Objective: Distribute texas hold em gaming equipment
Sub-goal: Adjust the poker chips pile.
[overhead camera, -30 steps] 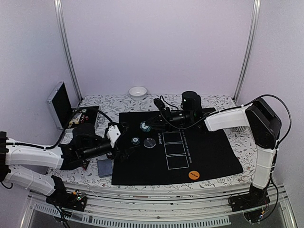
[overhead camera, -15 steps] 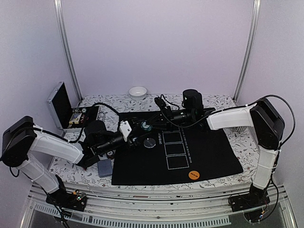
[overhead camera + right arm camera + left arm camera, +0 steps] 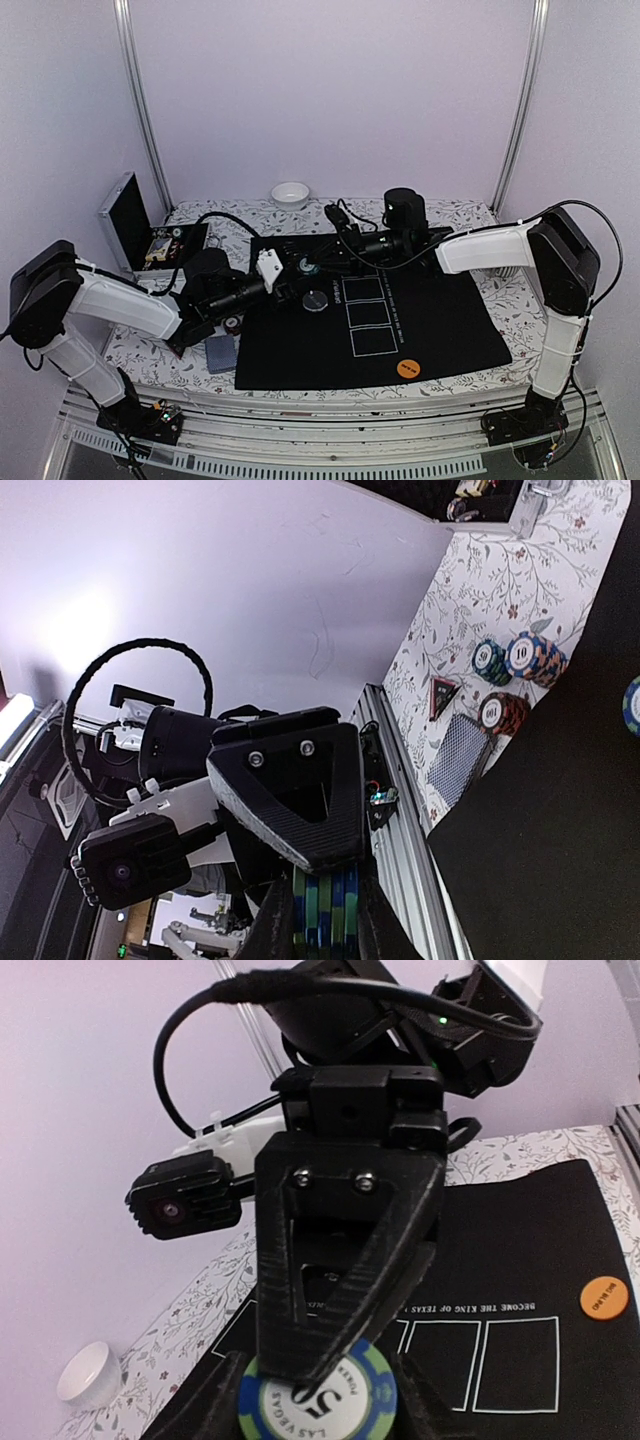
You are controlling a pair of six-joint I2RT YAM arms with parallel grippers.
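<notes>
Above the far-left part of the black mat [image 3: 440,320], the right end effector [image 3: 325,930] pinches a short stack of green-edged chips [image 3: 325,900] flat across its faces. It holds them off the mat with the rims left bare, which reads as an offer to the other arm. Facing it nose to nose, the left end effector [image 3: 318,1418] has its fingers [image 3: 205,1415] standing either side of the stack's rim. They are partly spread, and whether they already press on the chips cannot be told from these views. Taking the rim while the partner holds the faces would let both arms grip at once without their fingers clashing, so this looks like a hand-over in mid-air. Outward from there, a dark disc [image 3: 316,301] lies on the mat just in front of the meeting point, close under both wrists, so any lowering needs care. The printed card boxes [image 3: 366,316] sit mid-mat and an orange disc [image 3: 407,367] lies near the front edge, which leaves the mat's right half open for setting chips down. Off the mat's left edge, on the floral table [image 3: 165,368], sit loose chips [image 3: 510,658], a black-red triangle marker [image 3: 442,695] and the playing cards [image 3: 462,750]. They are crowded near the left forearm, where room is tight. The open case [image 3: 125,220] at the far left and the white bowl [image 3: 290,194] at the back stand well apart.
</notes>
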